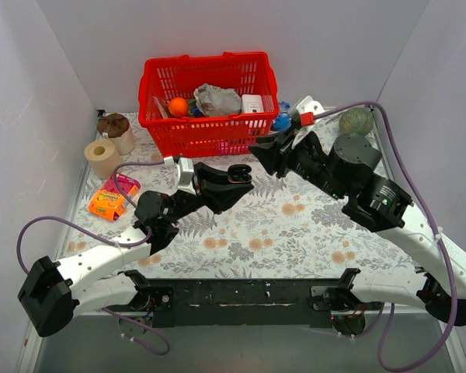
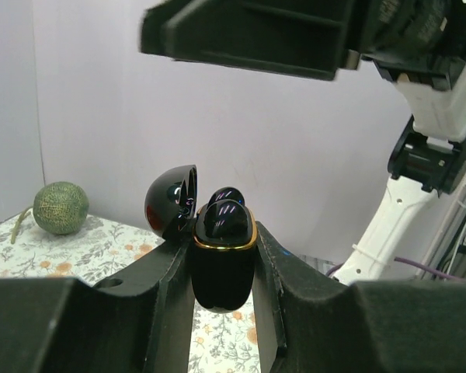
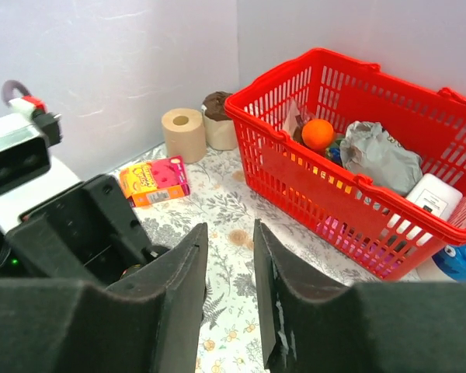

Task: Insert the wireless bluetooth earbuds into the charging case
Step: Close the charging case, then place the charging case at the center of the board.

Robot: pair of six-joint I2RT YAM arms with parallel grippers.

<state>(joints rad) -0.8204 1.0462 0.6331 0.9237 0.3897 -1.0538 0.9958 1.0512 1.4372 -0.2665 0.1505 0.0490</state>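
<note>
Left wrist view gives us the clearest look. Our left hand is clamped on the charging case, one finger on each side, and holds it upright off the bench. The lid is swung open to one side. The wireless bluetooth earbuds sit inside the case as two glossy black domes, one behind the other, rising just above the gold rim.

Our right hand hangs close by, just to the far right of the case. Its fingers stand apart with only the floral bench cloth showing between them, so it is open and holds nothing.

Top external view puts the case over mid-bench, on the near side of the red basket. A green melon rests at the far right. A paper roll and a snack packet lie at the far left.
</note>
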